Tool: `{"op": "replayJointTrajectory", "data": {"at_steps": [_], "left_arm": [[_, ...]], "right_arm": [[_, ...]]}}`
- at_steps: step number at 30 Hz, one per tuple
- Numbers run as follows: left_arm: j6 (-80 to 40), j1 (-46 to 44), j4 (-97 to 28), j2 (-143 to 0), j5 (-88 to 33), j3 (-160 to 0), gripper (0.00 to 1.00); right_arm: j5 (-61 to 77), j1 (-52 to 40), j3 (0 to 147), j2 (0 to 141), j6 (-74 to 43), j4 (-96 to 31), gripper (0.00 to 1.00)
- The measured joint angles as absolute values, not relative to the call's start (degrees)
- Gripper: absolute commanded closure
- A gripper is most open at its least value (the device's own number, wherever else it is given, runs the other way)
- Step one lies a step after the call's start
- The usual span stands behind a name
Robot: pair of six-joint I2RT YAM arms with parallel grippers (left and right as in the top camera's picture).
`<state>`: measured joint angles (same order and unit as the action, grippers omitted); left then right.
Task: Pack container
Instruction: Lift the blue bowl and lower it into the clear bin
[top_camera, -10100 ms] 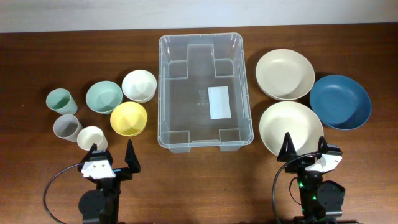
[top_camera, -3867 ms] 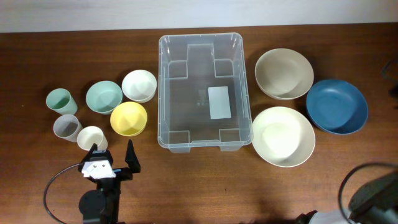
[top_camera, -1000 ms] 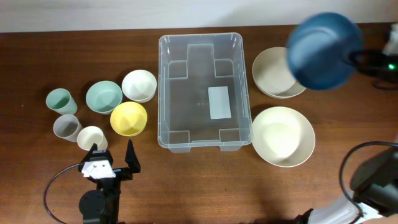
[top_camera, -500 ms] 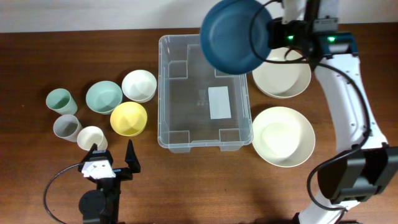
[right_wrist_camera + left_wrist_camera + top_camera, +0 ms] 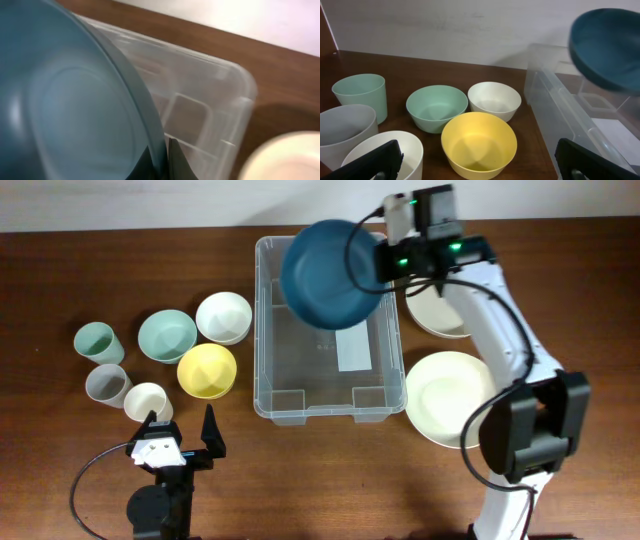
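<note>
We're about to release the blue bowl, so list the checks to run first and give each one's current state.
1. Right gripper shut on the blue bowl rim: ok.
2. Bowl over the container, seen from overhead: ok.
3. Container floor free of other items, only its white label there: ok.
4. Bowl level: not ok, it is tilted.
5. Bowl's height above the floor: cannot tell.
6. Left gripper open and away from the container: ok.

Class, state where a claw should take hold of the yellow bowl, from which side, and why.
Pinch the yellow bowl by its near rim from above, one finger inside: it sits upright and open, and the white bowl crowds its far side.
</note>
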<state>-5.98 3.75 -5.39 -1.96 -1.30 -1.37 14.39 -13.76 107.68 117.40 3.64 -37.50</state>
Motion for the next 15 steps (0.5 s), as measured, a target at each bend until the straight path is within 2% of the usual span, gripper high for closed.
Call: {"op": "replayJointTrajectory", "data": {"at_steps": [15], "left_arm": [[-6.0,3.7,-5.4,-2.0,-1.3,-1.4,0.0]], "right_arm": [[10.6,-15.4,107.7,122.0,3.2,-33.0,0.96]]}}
